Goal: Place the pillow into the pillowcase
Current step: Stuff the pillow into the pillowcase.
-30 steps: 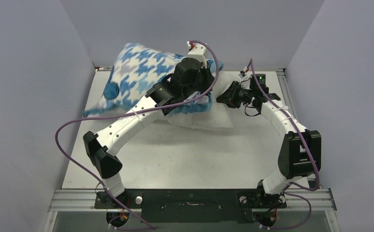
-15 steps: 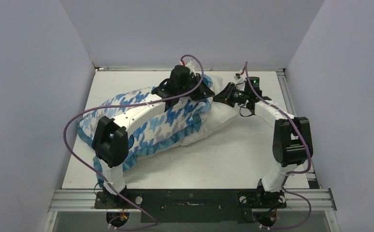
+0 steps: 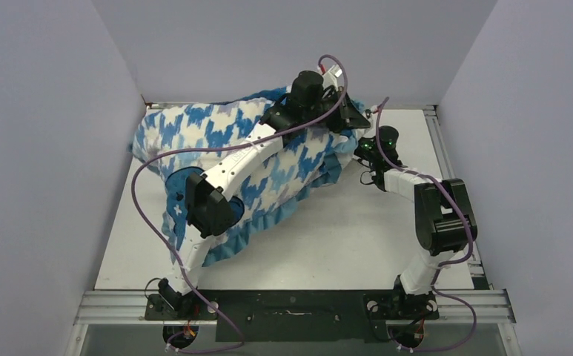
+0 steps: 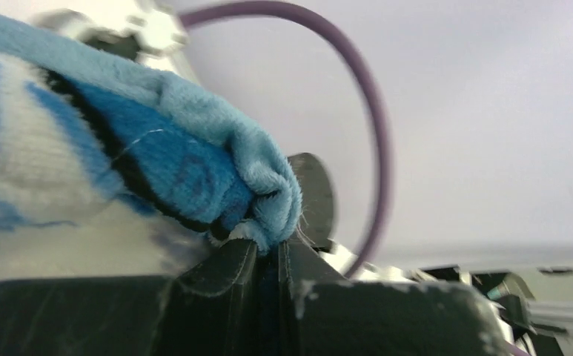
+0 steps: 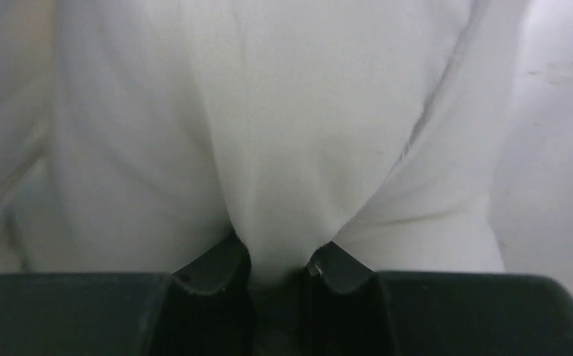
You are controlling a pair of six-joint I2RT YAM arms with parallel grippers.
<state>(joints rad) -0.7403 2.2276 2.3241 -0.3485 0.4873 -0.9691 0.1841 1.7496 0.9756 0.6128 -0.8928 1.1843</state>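
Observation:
In the top view the houndstooth pillowcase point(image 3: 216, 137) bulges across the left and middle of the table, under my left arm. My left gripper point(image 3: 351, 117) is raised at the back right, shut on the pillowcase's blue ruffled edge point(image 4: 261, 185); the left wrist view shows the left gripper point(image 4: 268, 251) with the plush pinched between its jaws. Just below it, my right gripper point(image 3: 362, 151) reaches into the cover's open end. The right wrist view shows the right gripper point(image 5: 277, 265) shut on a fold of the white pillow point(image 5: 268, 111). From above, the cover hides the pillow.
The white table point(image 3: 342, 245) shows bare to the right of and in front of the bundle. Grey walls close in the left, back and right. Purple cables point(image 3: 146, 200) loop off both arms. A metal rail point(image 3: 290, 300) runs along the near edge.
My left gripper has gone to the back right with the pillowcase edge. The cover now lies over the white pillow end that showed before. My right gripper shifted slightly left.

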